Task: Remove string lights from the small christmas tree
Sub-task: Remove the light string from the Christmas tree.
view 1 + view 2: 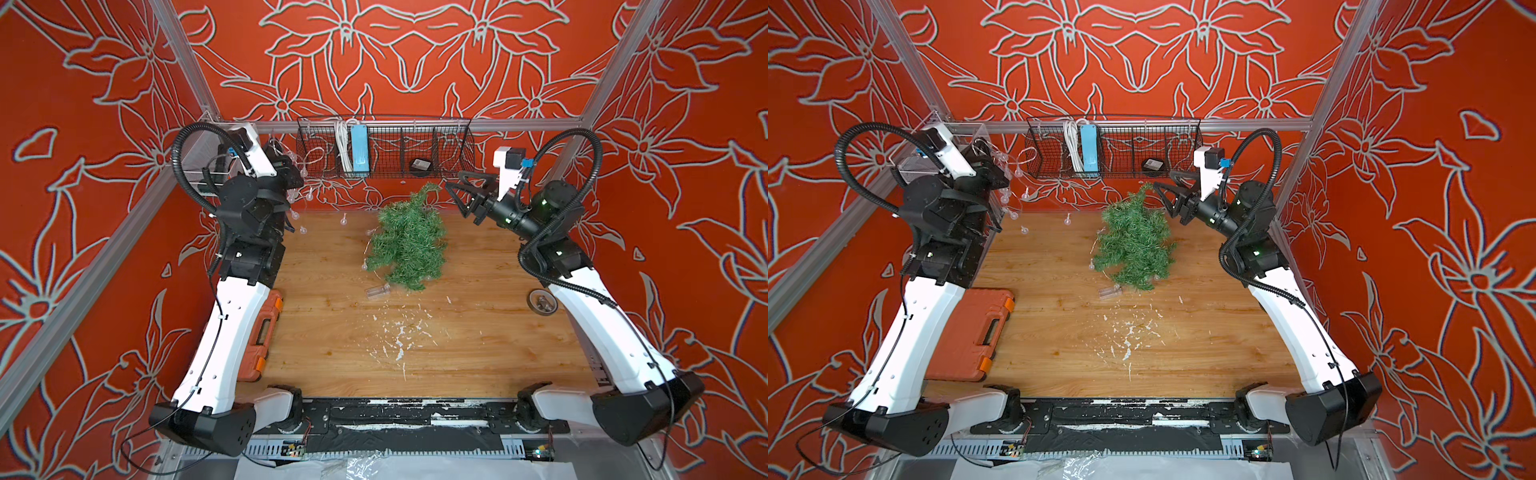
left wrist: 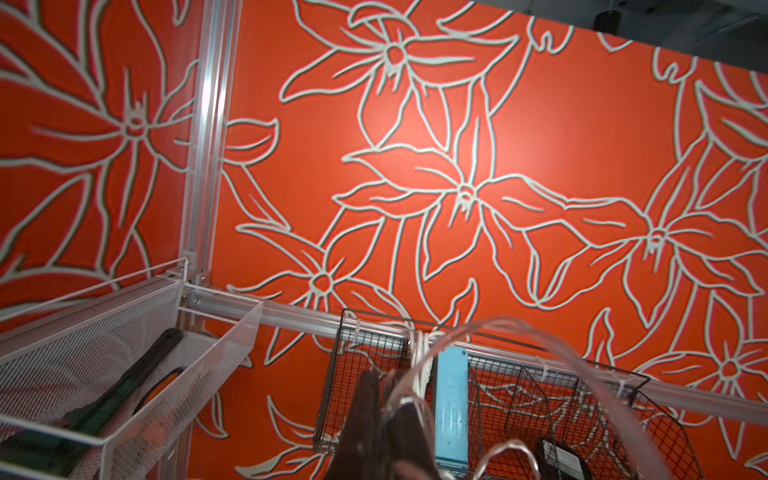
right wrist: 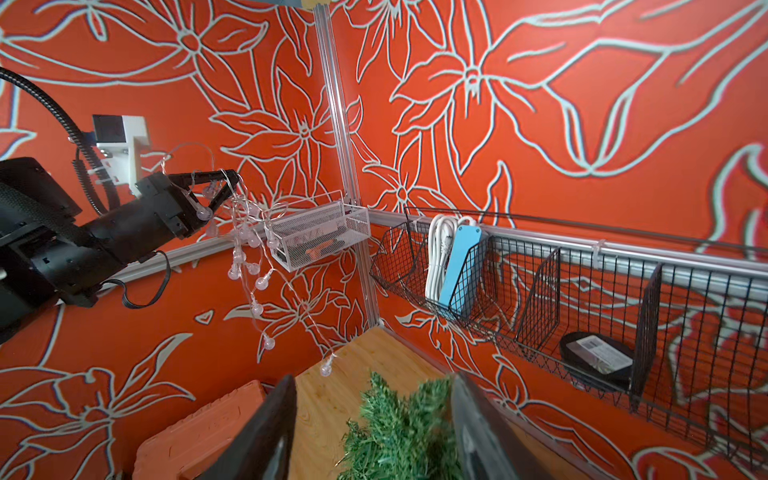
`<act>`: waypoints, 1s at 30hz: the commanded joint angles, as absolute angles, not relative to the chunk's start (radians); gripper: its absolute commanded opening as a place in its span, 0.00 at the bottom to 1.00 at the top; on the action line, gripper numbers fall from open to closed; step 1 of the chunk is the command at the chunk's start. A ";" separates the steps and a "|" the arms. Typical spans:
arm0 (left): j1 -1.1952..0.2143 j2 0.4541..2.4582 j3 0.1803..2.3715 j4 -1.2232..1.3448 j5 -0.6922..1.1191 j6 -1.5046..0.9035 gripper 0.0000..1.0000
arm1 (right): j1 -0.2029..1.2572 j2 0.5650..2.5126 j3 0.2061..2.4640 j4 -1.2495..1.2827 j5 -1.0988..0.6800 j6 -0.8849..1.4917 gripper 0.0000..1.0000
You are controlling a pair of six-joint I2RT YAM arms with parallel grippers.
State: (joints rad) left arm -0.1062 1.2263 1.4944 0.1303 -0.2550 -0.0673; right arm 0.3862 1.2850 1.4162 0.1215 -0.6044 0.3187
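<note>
The small christmas tree (image 1: 409,241) (image 1: 1136,245) stands on the wooden table, its thin top pointing up. The string lights (image 1: 309,193) (image 1: 1025,193) (image 3: 257,282) hang in loops from my left gripper (image 1: 296,176) (image 1: 1004,176) (image 2: 386,388), which is shut on their wire high at the far left corner. A strand still runs along the tree's left side to the clear battery box (image 1: 377,291) (image 1: 1111,291). My right gripper (image 1: 454,180) (image 1: 1163,178) (image 3: 372,377) is open at the tree (image 3: 399,432) top, its fingers apart on either side.
A black wire basket (image 1: 453,145) on the back wall holds a blue power strip (image 1: 358,147) and a white cable (image 1: 341,149). A white mesh basket (image 3: 357,220) hangs in the far left corner. An orange tool case (image 1: 976,328) lies at the left, a tape roll (image 1: 542,305) at the right.
</note>
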 commanded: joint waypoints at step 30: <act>-0.100 1.177 1.553 0.058 -0.097 -0.175 0.00 | 0.920 1.936 1.920 -0.280 -0.142 -0.203 0.67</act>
